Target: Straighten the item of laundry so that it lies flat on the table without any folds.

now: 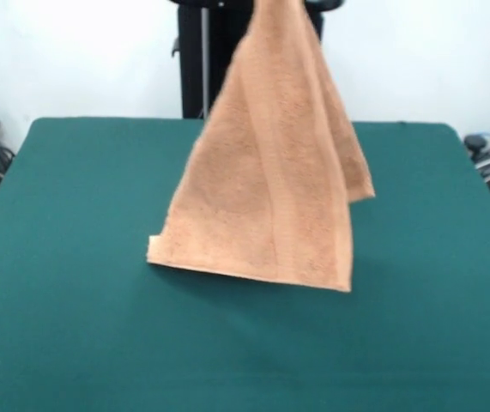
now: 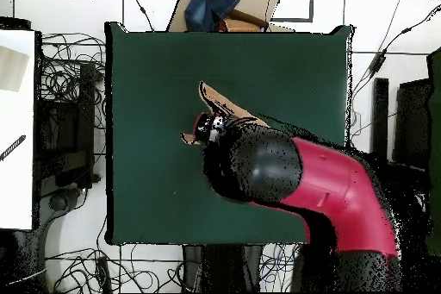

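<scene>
Peach-orange terry-cloth towel (image 1: 270, 189) dangles from 12 o'clock, bottom hem brushing the dark green felt table (image 1: 73, 343). Can't tell the gripper's (image 2: 209, 127) grip, arm hides it.

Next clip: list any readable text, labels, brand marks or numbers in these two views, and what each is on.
None can be read in either view.
Towel: plain terry cloth with a woven band, no label showing.
Table: bare green top, no markings.
Robot arm: red and black shell, no logo legible from above.
Cardboard box beyond the table edge: no legible print.
White panel at the side: dark marks, not readable as text.
</scene>
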{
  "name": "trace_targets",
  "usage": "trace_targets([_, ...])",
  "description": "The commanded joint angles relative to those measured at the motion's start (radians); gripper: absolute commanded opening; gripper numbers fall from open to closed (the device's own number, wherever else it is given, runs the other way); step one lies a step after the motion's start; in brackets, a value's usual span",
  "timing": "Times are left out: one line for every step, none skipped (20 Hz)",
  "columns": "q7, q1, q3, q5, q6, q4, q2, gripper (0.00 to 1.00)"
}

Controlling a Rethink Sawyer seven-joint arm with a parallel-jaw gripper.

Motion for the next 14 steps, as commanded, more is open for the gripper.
trace_targets([0.164,0.082,-0.014,-0.049,-0.118,0.138,0.061,0.00])
trace_targets([0.167,0.088,-0.018,-0.050,-0.131,0.137,0.072,0.00])
trace_targets([0.168,0.094,-0.023,-0.052,-0.141,0.132,0.077,0.00])
trace_targets([0.173,0.098,-0.028,-0.051,-0.173,0.137,0.078,0.00])
trace_targets([0.179,0.103,-0.033,-0.050,-0.206,0.142,0.080,0.00])
trace_targets([0.185,0.109,-0.040,-0.054,-0.229,0.143,0.081,0.00])
trace_targets([0.183,0.110,-0.042,-0.054,-0.262,0.147,0.081,0.00])
trace_targets([0.184,0.112,-0.045,-0.055,-0.292,0.152,0.081,0.00])
trace_targets([0.187,0.116,-0.051,-0.059,-0.309,0.154,0.079,0.00])
trace_targets([0.187,0.118,-0.055,-0.060,-0.321,0.155,0.078,0.00])
trace_targets([0.187,0.120,-0.059,-0.062,-0.333,0.156,0.077,0.00])
trace_targets([0.187,0.122,-0.061,-0.062,-0.343,0.158,0.076,0.00])
trace_targets([0.186,0.124,-0.064,-0.062,-0.337,0.155,0.077,0.00])
trace_targets([0.186,0.126,-0.066,-0.063,-0.332,0.153,0.078,0.00])
